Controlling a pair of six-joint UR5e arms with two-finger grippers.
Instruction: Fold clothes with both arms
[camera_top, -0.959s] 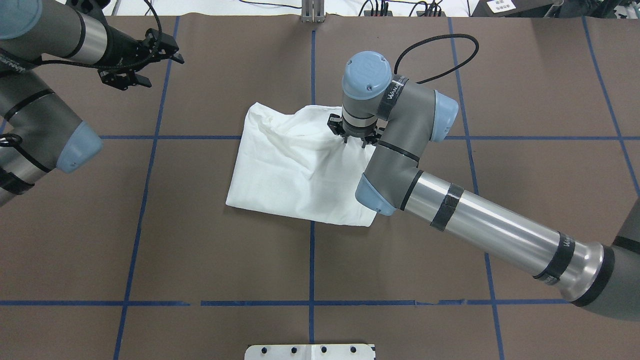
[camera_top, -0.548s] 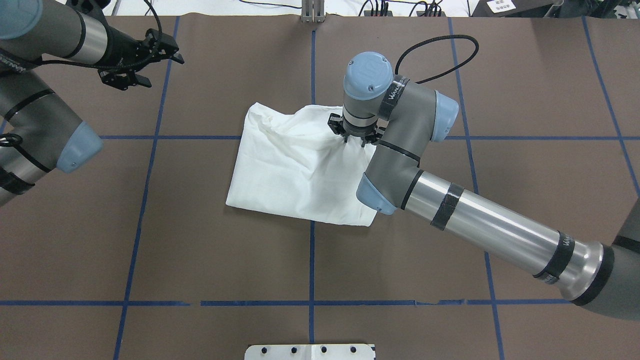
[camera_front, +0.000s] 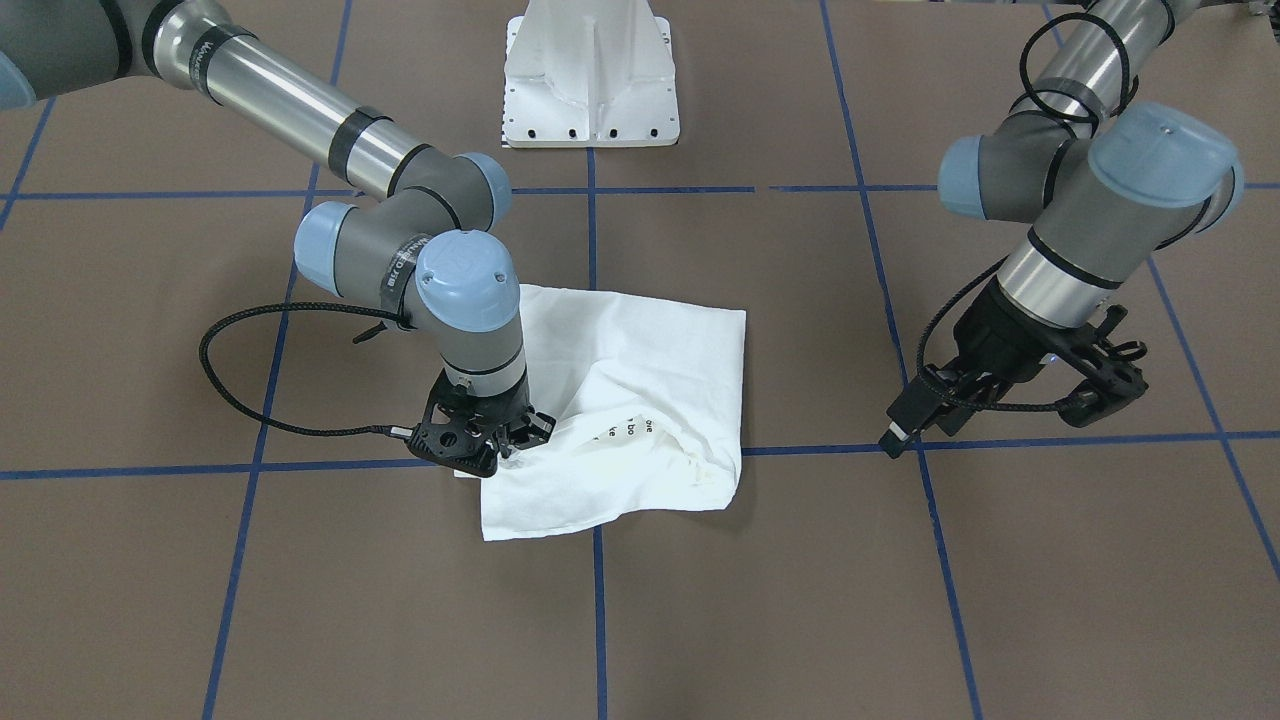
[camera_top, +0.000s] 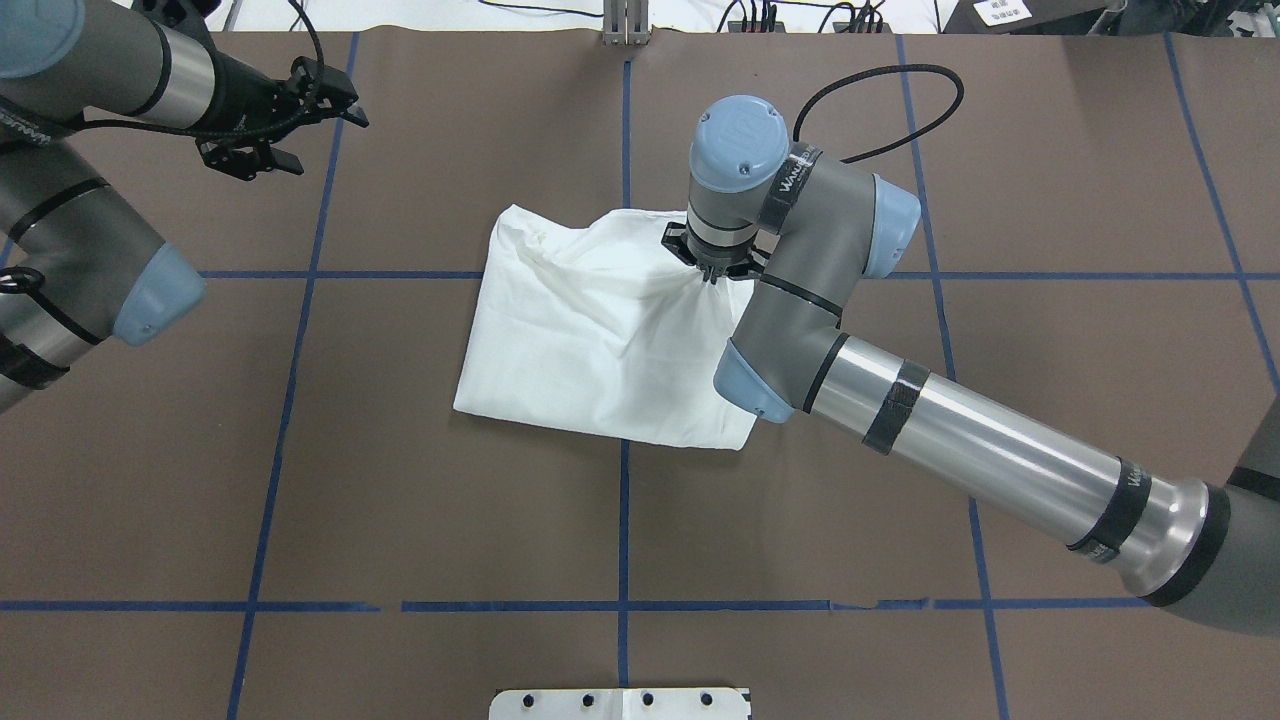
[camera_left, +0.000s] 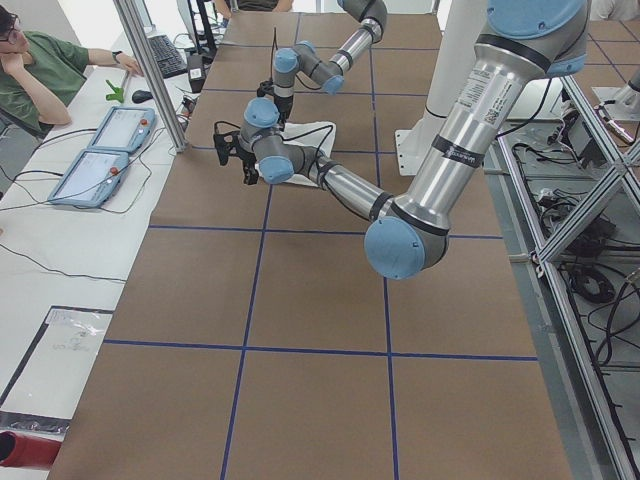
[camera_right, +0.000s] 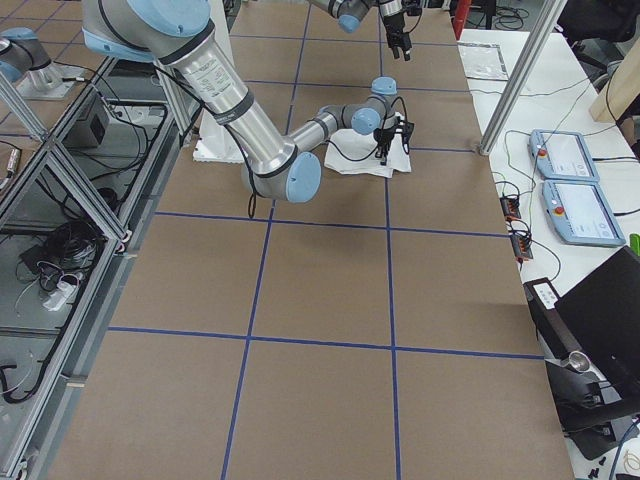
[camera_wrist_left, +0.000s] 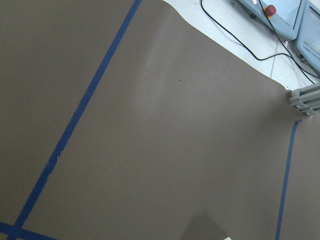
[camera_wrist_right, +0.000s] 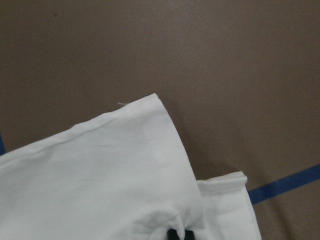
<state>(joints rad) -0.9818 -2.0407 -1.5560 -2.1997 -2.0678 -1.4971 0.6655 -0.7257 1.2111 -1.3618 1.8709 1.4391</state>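
overhead opposite front camera, both steeply down on table (camera_top: 400, 480)

right gripper (camera_front: 508, 440) fingertips buried in bunched T-shirt (camera_front: 660, 350) edge; overhead view has the wrist (camera_top: 722, 225) covering them, wrist cam cuts them off at its bottom edge. print (camera_front: 632, 428) mostly folded under, the few letters showing too small to read. left gripper (camera_front: 915, 420), well clear of the T-shirt: jaws wide open
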